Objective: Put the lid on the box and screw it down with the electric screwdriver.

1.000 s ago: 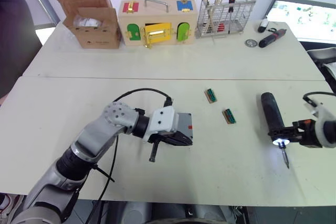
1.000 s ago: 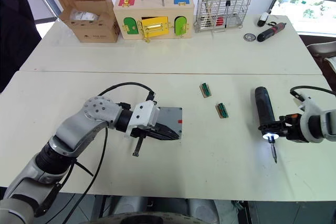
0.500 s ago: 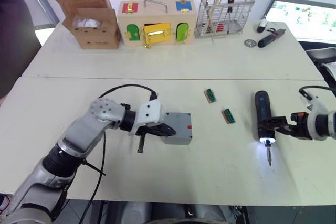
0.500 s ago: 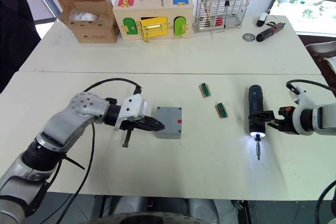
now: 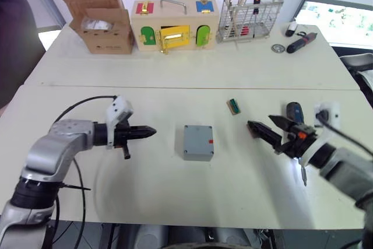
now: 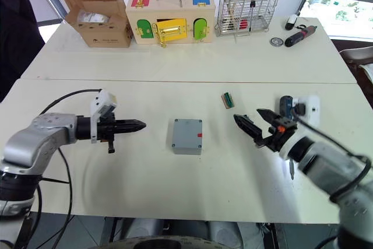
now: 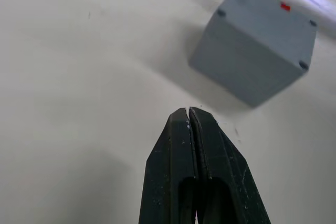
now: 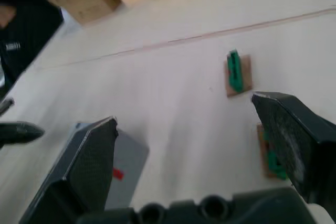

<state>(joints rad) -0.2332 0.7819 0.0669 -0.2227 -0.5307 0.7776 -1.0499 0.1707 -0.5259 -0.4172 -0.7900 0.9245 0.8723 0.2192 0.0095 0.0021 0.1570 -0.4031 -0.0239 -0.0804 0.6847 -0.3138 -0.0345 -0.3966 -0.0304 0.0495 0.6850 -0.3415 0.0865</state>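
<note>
Box: grey, square, sitting on the near table with its lid lying flat on top; red mark facing the right gripper's side; nothing touching it.
Left gripper: hanging to the box's left, well apart from it; fingers pressed together into one black point aiming at the box, grasping nothing; the left wrist view is showing the closed fingertips short of the box's side wall.
Right gripper: hanging to the box's right, apart from it; fingers spread wide, empty; tips pointing back toward the box.
Electric screwdriver: lying on the table farther right of the box than the right gripper, partly hidden behind that gripper's wrist; its bit tip is showing nearer the table's front edge.
Green connector blocks: one lying beyond and right of the box; another sitting under the right gripper's finger.
Far table, beyond the box: cardboard box; wooden latch box; wire basket; dark tool; small round disc.
</note>
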